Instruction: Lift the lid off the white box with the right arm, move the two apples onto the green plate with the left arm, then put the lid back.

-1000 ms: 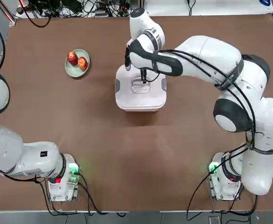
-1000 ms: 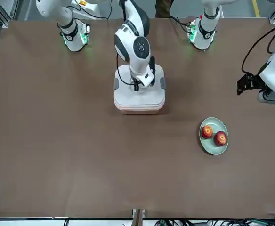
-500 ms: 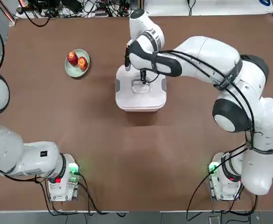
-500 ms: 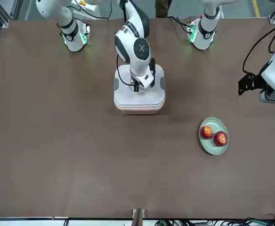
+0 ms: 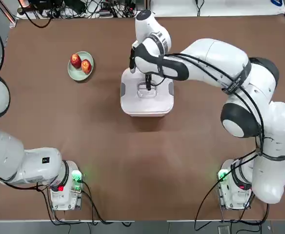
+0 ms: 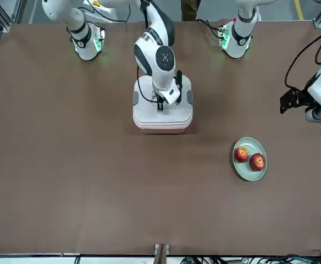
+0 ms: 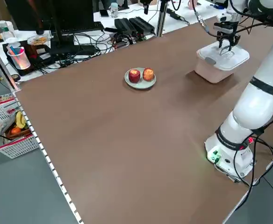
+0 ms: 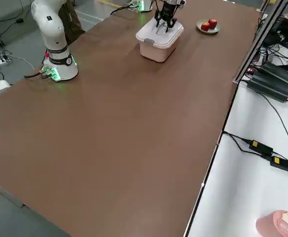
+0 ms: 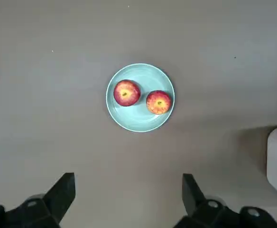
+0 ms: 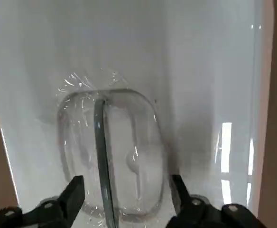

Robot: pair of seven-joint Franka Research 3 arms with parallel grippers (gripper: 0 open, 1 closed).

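Note:
The lid (image 5: 158,95) sits closed on the white box (image 6: 162,127) at mid-table. My right gripper (image 5: 148,83) hovers low over the lid's central handle (image 10: 111,156). It is open, with a finger (image 10: 75,191) on either side of the handle and not pressing it. The two apples, one red (image 5: 75,60) and one orange-red (image 5: 86,66), lie side by side on the green plate (image 5: 73,73), left of the box. My left gripper (image 9: 127,194) hangs open high above the plate with nothing in it, and shows at the table's side as the left gripper (image 6: 292,100).
Both arm bases (image 5: 64,187) stand at the near table edge. Cables and power bricks (image 7: 132,25) lie beyond the far edge. A basket (image 7: 8,128) sits on the floor off the table's left side. Bare brown tabletop lies between box and plate.
My right gripper's fingers have come down, open, around the lid handle. The lid stays on the box. The left gripper has drifted only slightly.

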